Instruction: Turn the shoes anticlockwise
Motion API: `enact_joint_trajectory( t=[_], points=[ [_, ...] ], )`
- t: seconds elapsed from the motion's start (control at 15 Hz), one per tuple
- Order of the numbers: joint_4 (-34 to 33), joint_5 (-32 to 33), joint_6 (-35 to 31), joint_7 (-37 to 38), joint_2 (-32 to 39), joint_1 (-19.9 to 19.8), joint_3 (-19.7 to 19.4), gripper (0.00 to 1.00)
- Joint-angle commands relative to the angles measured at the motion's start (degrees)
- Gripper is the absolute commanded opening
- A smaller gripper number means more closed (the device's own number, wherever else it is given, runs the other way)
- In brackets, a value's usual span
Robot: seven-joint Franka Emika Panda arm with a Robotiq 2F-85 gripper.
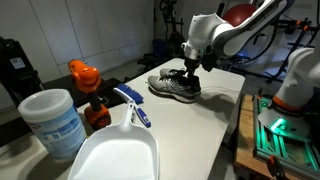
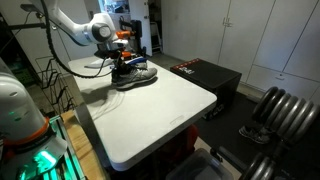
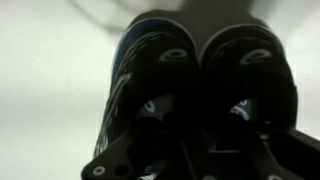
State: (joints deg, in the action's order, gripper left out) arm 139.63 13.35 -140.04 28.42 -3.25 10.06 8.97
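The shoes (image 1: 175, 86) are a pair of grey-and-black low-top sneakers with pale soles, side by side on the white table (image 1: 215, 105). They also show in an exterior view (image 2: 133, 75). In the wrist view the two heels (image 3: 200, 60) point up the frame and fill it. My gripper (image 1: 188, 68) is straight down on the middle of the pair, its fingers (image 3: 197, 150) close together between the two shoe openings, gripping their inner edges. The fingertips are dark and partly hidden by the shoes.
A white dustpan (image 1: 115, 155) with a blue brush (image 1: 132, 105) lies at the near end of the table. Beside it stand a white tub (image 1: 52, 122) and an orange-and-black power tool (image 1: 88, 85). A black box (image 2: 205, 75) sits beyond the table edge.
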Motion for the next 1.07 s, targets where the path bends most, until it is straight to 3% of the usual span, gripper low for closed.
enact_joint_trajectory(
  t=[0.0, 0.13, 0.2, 0.27, 0.4, 0.8, 1.0],
  points=[
    [2.91, -1.97, -2.07, -3.16, -2.73, -0.89, 0.14, 0.06],
    [3.09, -2.50, -1.92, -3.88, -2.89, -1.08, 0.13, 0.06],
    [3.08, -2.62, -1.69, -4.02, -2.92, -1.16, 0.15, 0.24],
    [2.98, -2.66, -1.14, -3.90, -2.95, -1.27, 0.19, 0.49],
    [3.07, -2.93, -0.92, -4.29, -3.18, -1.44, 0.19, 0.53],
    [3.06, -2.13, 0.47, -3.53, -5.33, -1.87, 0.52, 0.98],
    [2.45, -1.89, 3.03, 0.05, -7.31, -2.55, 0.88, 1.00]
  ],
)
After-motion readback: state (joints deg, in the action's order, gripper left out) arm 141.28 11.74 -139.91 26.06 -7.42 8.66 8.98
